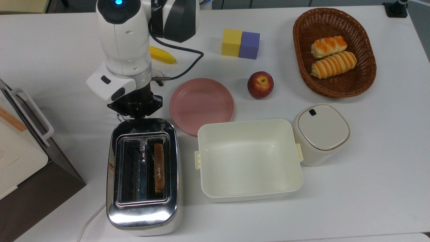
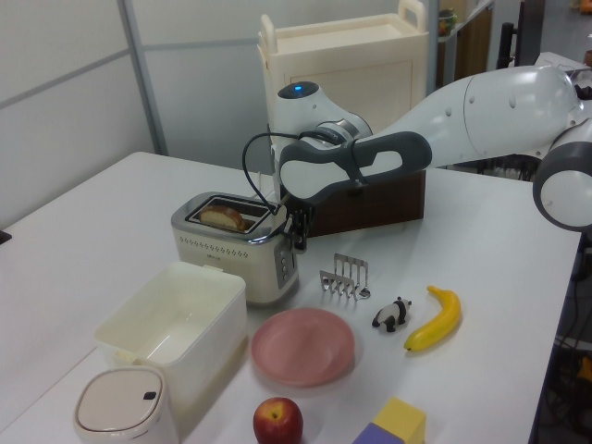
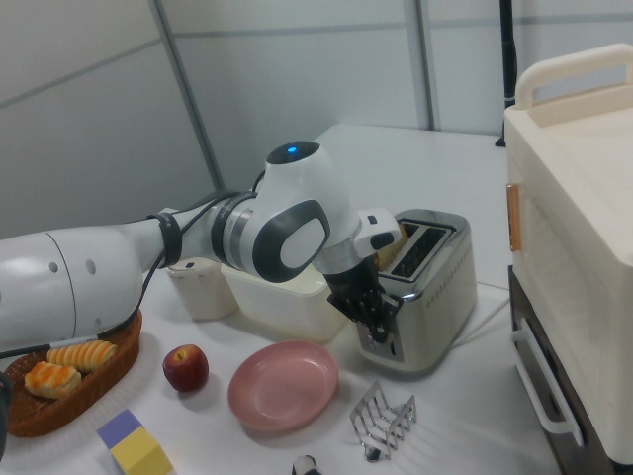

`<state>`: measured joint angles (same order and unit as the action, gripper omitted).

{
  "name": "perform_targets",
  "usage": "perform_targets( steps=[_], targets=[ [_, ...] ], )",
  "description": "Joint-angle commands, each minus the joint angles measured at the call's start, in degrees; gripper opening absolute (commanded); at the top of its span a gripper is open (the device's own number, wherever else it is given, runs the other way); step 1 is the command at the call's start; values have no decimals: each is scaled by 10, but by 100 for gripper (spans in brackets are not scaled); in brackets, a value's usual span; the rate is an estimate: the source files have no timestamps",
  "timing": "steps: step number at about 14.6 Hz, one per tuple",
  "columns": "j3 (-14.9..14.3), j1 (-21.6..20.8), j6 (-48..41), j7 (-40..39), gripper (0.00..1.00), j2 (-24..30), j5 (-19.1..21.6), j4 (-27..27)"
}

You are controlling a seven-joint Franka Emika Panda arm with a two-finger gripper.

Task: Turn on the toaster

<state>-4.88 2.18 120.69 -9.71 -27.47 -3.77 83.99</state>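
Top view, toaster (image 1: 144, 174) holding one bread slice (image 1: 159, 167), basket (image 1: 304, 75) two rolls (image 1: 331, 57)

We find no legible text, brand, number or sign on anything here. The toaster (image 1: 142, 174) carries small marks on its end panel in the left view and the right view, but we cannot read them. The dark mark on the lid of the cream lidded container (image 1: 321, 132) shows us no lettering.
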Motion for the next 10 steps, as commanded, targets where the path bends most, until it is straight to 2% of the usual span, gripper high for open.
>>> perform_targets(
  steps=[1, 10],
  targets=[
    [0, 5, 38, -20, 0, -6, -9, 22],
    [0, 5, 50, -22, 0, -25, -16, 23]
  ],
)
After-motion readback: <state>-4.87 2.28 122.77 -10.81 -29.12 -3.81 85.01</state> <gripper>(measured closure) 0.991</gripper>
